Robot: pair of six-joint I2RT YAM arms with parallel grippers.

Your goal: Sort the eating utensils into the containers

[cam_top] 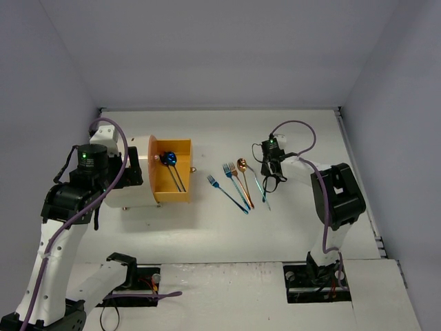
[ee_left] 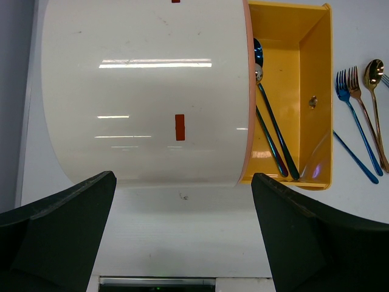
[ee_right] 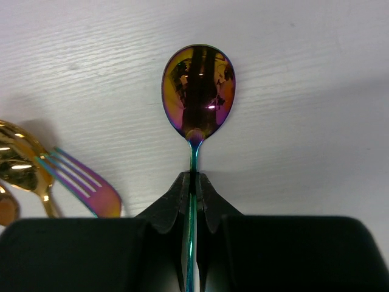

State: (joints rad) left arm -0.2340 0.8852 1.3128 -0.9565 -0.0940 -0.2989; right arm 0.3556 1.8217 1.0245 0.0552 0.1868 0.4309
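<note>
My right gripper (ee_right: 192, 179) is shut on the thin handle of an iridescent purple spoon (ee_right: 197, 91), just below its bowl, low over the table. In the top view this gripper (cam_top: 272, 182) is at the right end of a row of utensils. An iridescent fork (ee_right: 85, 182) and a gold spoon (ee_right: 15, 159) lie to its left. Blue forks (cam_top: 231, 189) and a copper fork (cam_top: 241, 187) lie there too. My left gripper (ee_left: 183, 182) is wide open and empty, above the near side of the cream drum cabinet (ee_left: 146, 91). Its orange drawer (ee_left: 316, 55) is pulled out and holds two blue spoons (ee_left: 271, 125).
The cabinet (cam_top: 138, 181) stands at the left with the drawer (cam_top: 180, 148) open towards the middle. Grey walls close the table at the back and both sides. A gap of bare table lies between the drawer and the utensil row.
</note>
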